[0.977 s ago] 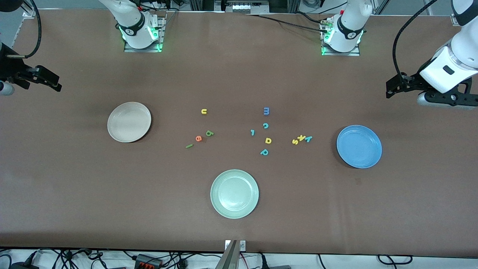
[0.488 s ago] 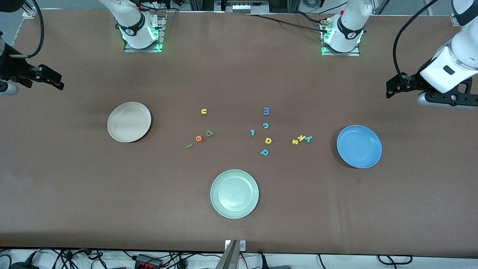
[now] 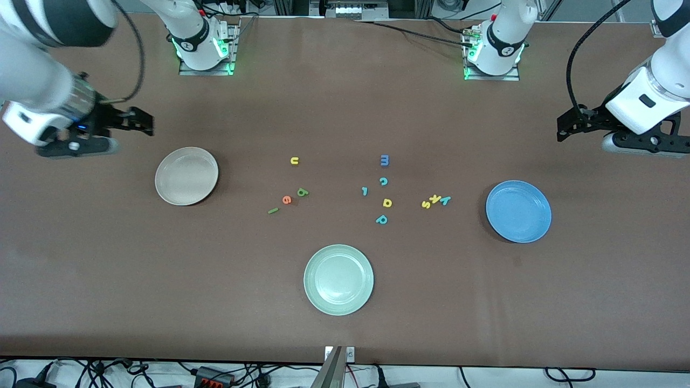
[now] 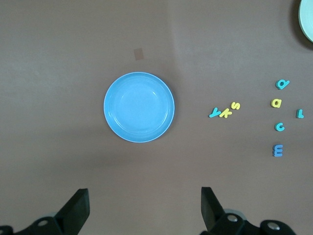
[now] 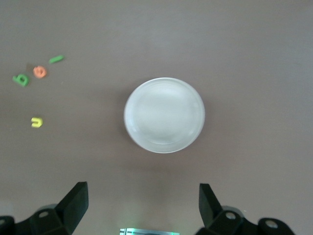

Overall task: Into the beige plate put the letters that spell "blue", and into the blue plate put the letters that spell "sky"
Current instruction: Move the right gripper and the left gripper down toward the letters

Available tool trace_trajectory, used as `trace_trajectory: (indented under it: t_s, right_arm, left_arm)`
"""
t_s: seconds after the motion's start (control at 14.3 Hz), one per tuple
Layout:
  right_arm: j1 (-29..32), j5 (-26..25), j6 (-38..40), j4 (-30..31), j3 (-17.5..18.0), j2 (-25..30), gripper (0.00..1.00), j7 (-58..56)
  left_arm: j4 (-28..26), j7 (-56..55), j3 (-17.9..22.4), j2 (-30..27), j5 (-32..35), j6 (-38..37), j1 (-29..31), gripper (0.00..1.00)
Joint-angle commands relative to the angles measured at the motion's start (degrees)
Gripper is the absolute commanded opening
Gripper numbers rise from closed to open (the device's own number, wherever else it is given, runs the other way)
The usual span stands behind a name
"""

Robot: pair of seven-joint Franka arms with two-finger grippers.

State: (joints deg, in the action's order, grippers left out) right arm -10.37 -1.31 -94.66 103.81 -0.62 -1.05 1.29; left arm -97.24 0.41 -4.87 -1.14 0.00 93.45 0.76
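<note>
Brown desk (image 3: 345, 97). On it: beige plate (image 3: 186, 176) toward right arm's end, blue plate (image 3: 518, 211) toward left arm's end, green plate (image 3: 338, 279) nearest the camera. Between the plates, loose letters: u (image 3: 294, 160), b (image 3: 302, 192), e (image 3: 287, 200), bar l (image 3: 273, 210); s (image 3: 426, 204), k (image 3: 435, 199), y (image 3: 445, 200) touching in a row; m (image 3: 384, 160), c (image 3: 383, 181), teal l (image 3: 365, 191), d (image 3: 387, 203), p (image 3: 381, 219).

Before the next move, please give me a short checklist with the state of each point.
1. Right gripper open and empty, up beside the beige plate: ok.
2. Left gripper open and empty, waiting at its end of the table: ok.
3. Beige plate holds nothing: ok.
4. Blue plate holds nothing: ok.
5. Green b, orange e, dark-green l, yellow u lie apart on the table: ok.
6. Yellow s, yellow k, teal y separated enough to pick singly: not ok, clustered closely.
</note>
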Motion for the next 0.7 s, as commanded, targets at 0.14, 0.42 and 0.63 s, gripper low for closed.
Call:
trace_trajectory:
  t_s: [0.14, 0.42, 0.63]
  right_arm:
    - [-9.6, 0.8, -3.8, 0.1, -0.4, -5.6, 1.00, 9.5]
    - [-11.5, 1.6, -5.4, 0.0, -0.3, -7.3, 1.00, 11.4]
    - [-11.9, 4.4, -6.4, -0.4, -0.4, -8.9, 1.00, 11.4]
  left_arm:
    - [1.4, -0.2, 0.0, 0.3, -0.3, -1.2, -0.5, 1.00]
    - [1.4, -0.2, 0.0, 0.3, -0.3, -1.2, -0.5, 1.00]
    - [1.4, -0.2, 0.0, 0.3, -0.3, -1.2, -0.5, 1.00]
